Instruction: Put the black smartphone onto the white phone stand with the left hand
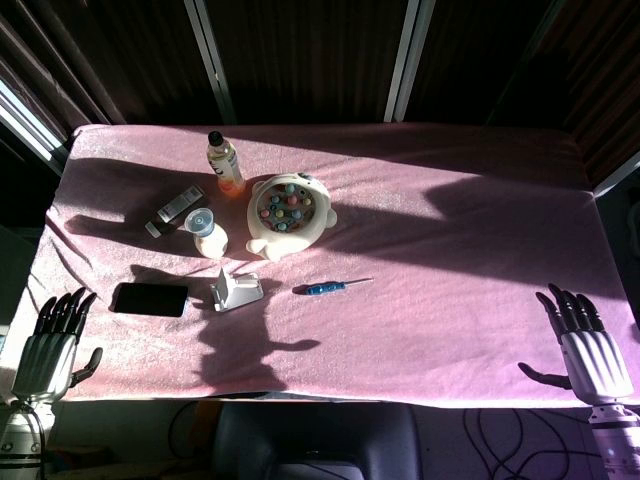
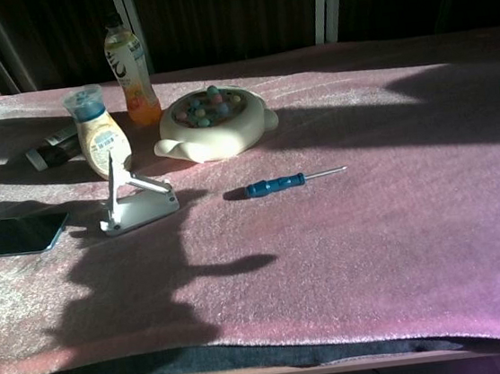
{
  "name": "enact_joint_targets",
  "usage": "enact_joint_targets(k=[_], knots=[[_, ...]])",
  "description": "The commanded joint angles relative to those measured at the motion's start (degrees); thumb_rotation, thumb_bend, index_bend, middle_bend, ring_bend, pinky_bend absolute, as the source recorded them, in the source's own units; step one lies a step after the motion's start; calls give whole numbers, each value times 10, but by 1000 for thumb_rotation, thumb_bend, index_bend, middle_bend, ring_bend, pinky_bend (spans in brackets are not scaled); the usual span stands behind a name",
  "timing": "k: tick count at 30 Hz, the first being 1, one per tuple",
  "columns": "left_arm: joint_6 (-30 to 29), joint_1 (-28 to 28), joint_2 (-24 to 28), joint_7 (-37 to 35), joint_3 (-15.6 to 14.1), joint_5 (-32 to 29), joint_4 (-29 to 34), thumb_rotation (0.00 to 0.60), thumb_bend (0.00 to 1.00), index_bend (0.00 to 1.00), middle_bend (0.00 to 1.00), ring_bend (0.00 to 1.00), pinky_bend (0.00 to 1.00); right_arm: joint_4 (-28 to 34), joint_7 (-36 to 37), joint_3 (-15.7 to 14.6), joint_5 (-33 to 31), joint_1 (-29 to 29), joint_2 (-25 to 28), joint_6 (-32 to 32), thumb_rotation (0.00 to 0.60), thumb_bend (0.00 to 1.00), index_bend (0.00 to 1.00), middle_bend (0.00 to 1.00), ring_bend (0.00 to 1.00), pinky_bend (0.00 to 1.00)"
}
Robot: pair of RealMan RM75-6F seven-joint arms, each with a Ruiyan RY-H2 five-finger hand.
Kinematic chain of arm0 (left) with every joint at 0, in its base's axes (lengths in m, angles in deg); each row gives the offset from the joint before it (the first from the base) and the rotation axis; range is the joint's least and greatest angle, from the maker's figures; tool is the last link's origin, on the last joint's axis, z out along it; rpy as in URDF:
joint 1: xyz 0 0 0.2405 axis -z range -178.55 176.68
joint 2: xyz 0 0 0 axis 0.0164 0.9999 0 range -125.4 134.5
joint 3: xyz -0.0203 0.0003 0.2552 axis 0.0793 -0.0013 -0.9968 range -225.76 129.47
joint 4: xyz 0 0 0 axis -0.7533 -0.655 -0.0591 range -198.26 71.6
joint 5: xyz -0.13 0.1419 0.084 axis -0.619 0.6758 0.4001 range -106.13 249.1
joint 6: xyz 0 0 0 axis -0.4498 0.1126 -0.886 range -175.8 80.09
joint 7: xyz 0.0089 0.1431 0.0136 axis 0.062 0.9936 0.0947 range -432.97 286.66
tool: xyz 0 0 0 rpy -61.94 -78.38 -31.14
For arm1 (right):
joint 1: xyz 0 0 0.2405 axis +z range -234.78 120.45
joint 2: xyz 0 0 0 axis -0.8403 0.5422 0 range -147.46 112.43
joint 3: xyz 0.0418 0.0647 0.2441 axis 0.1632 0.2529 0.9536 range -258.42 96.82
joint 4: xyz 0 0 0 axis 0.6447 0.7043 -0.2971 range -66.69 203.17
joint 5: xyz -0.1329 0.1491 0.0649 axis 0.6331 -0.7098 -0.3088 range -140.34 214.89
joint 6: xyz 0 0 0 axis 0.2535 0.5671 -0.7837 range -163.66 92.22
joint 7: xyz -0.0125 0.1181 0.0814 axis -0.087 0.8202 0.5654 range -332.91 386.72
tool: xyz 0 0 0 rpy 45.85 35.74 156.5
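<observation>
The black smartphone (image 1: 150, 298) (image 2: 13, 235) lies flat, screen up, on the pink cloth at the left. Just right of it stands the white phone stand (image 1: 235, 290) (image 2: 134, 203), with nothing on it. My left hand (image 1: 52, 345) hovers at the table's front left corner, fingers stretched out and apart, below and left of the phone and holding nothing. My right hand (image 1: 587, 345) is at the front right edge, fingers spread and empty. Neither hand appears in the chest view.
Behind the stand are a small lidded bottle (image 1: 207, 234) (image 2: 99, 131), an orange drink bottle (image 1: 225, 162) (image 2: 129, 67), a tube (image 1: 176, 209) and a cream fishing toy (image 1: 288, 213) (image 2: 214, 123). A blue screwdriver (image 1: 330, 287) (image 2: 284, 183) lies right of the stand.
</observation>
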Motion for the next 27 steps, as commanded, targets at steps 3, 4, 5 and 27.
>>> enact_joint_targets(k=[3,4,5,27], knots=[[34,13,6,-22,-6,3,-1,600,347,0,0,0,0,-1,7,-3,9,-2,1,-5,600,151,0,0,0,0],[47,20,11,-33,-6,4,-1,600,346,0,0,0,0,-2,10,-3,11,-2,1,-6,600,151,0,0,0,0],[57,28,14,-41,-3,7,-4,600,347,0,0,0,0,-3,12,-3,12,-2,0,-6,600,151,0,0,0,0],[298,190,-46,129,42,-155,-53,600,345,0,9,0,0,-4,6,-6,21,14,-10,17,600,151,0,0,0,0]])
